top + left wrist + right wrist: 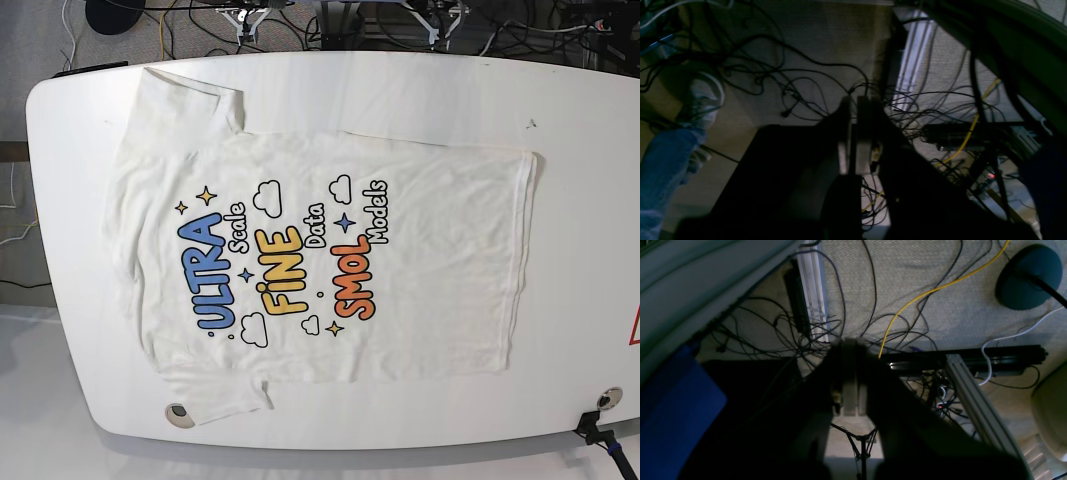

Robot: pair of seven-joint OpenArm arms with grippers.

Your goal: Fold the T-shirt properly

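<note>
Base view: your T-shirt (320, 255) lies flat, print up, on desk (580, 250). Left tool (853, 133), right tool (850, 373) both closed, empty, over cabled floor (923, 270).

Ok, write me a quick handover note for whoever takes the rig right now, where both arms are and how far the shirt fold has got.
Left gripper: jaws shut, holding nothing, hanging off the table over the carpet and floor cables.
Right gripper: the same, jaws shut and empty, pointing at the floor.
Both arms just show at the top edge of the base view.
T-shirt: spread flat on the white table, print side up, collar end toward that view's left, hem toward its right, both sleeves out.
Done: shirt laid out; no fold is visible.
Left: the whole fold, sleeves and sides in, then hem toward collar.
</note>
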